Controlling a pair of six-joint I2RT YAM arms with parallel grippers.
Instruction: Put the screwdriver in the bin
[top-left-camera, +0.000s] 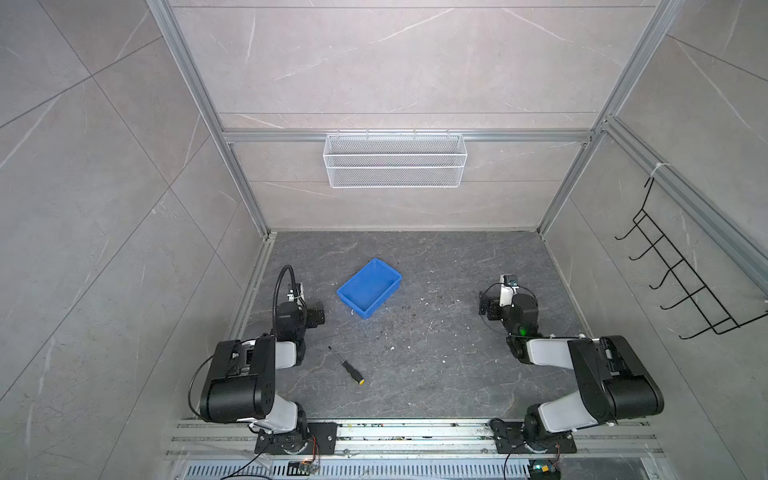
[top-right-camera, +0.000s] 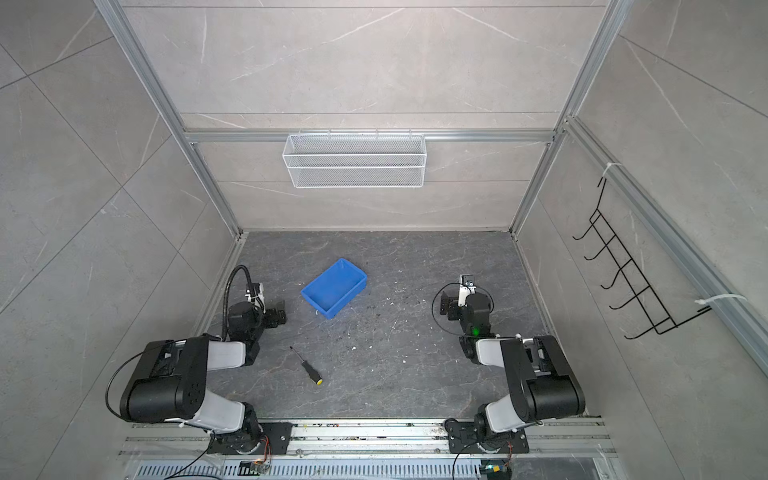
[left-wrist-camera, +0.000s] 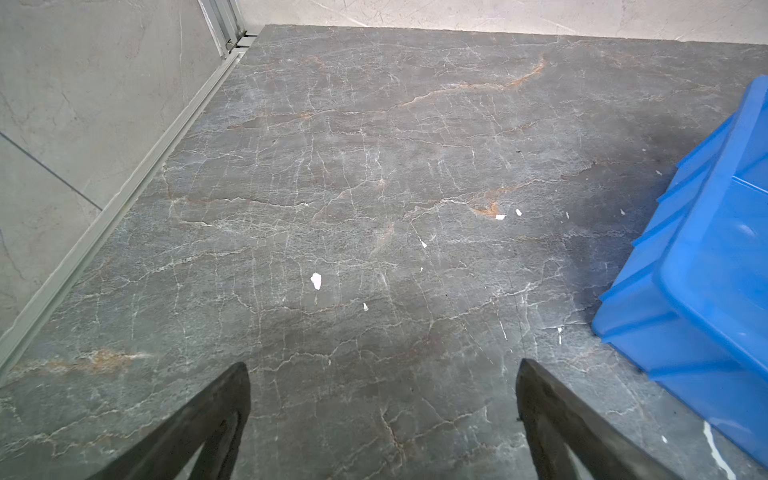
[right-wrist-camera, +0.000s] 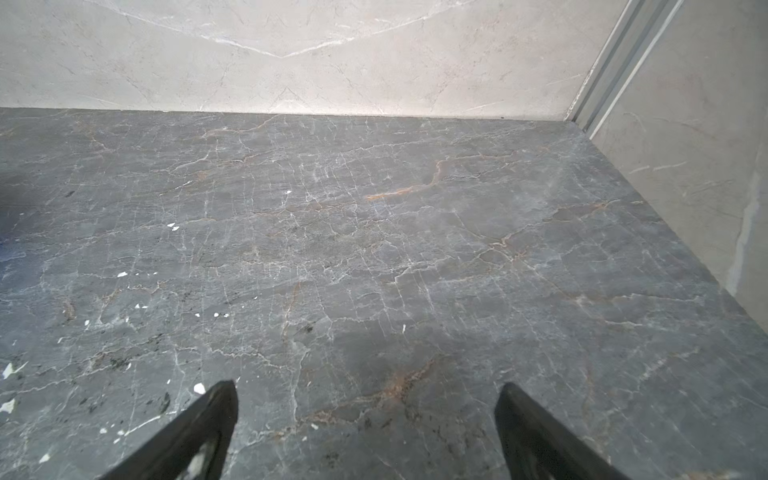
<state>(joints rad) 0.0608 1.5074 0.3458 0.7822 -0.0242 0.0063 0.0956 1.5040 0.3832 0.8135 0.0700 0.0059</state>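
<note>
Overhead view of a dark grey marble worktop (top-left-camera: 415, 374) boxed in by pale walls at 9, 12 and 3 o'clock.

The screwdriver (top-left-camera: 347, 366) lies flat on the worktop in the near left part, touching nothing. Its long axis runs from 11 o'clock to 5 o'clock. The thin metal tip points to 11 o'clock and the yellow end cap to 5 o'clock. Both top views show it the same way (top-right-camera: 306, 365).

The blue bin (top-left-camera: 369, 286) sits upright and empty, well apart from the screwdriver, between its 12 and 1 o'clock. It is turned on the diagonal, with its long sides running between 1 and 2 o'clock. Bare worktop with a few white flecks lies between the two.

The left tool (left-wrist-camera: 383, 363) hangs at the screwdriver's 11 o'clock with its jaws spread wide on nothing. Its wrist view shows a bin corner just beside it. The right tool (right-wrist-camera: 366, 383) is far off at 2 o'clock, also spread and empty.

The left arm's forearm lies near the screwdriver at 9 o'clock. The worktop is open from 1 to 6 o'clock, as far as the front edge.
</note>
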